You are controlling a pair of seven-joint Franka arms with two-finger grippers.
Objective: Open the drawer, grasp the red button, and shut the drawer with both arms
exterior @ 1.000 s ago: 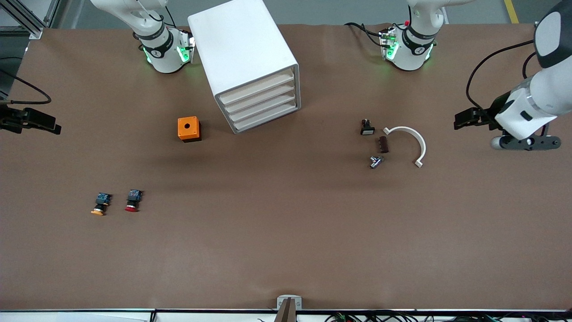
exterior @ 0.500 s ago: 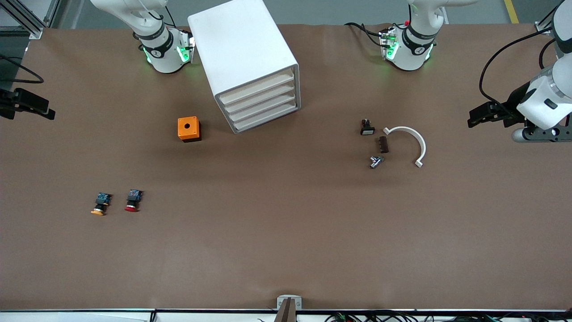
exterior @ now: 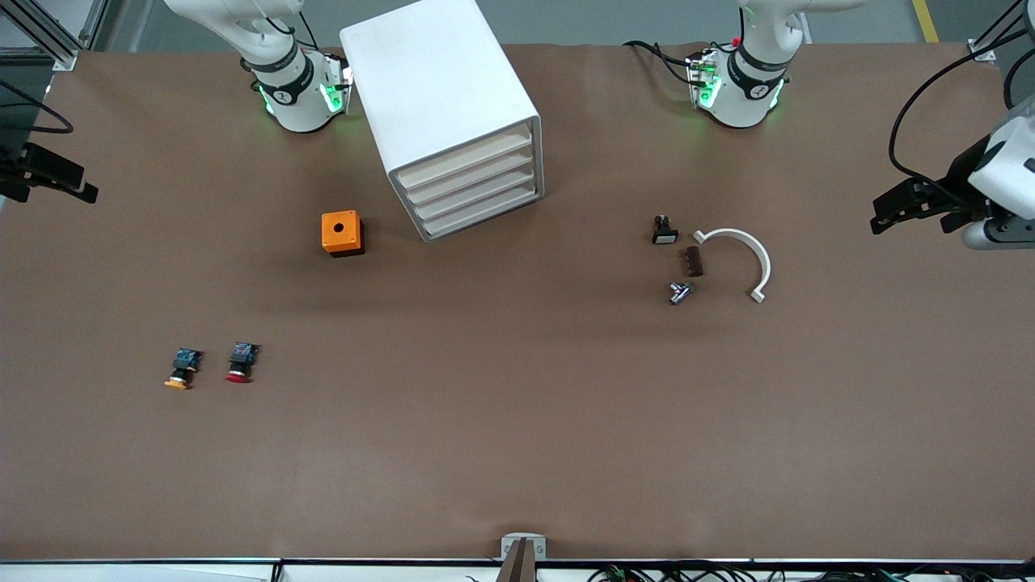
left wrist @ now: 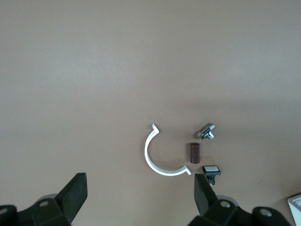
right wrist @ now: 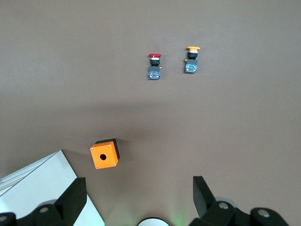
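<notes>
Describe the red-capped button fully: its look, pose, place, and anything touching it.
The button is tiny: a round red cap, black body, blue rear block, plastic by its look. It lies on its side on the brown table, cap toward the front camera, beside a yellow-orange-capped button, apart from it, toward the right arm's end. Nothing touches it but the table.

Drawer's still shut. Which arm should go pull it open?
Probably the right. Its hand hangs open at the table's edge on the cabinet's side, and its wrist view shows the cabinet. The left hand, also open, is out past the white clamp.
</notes>
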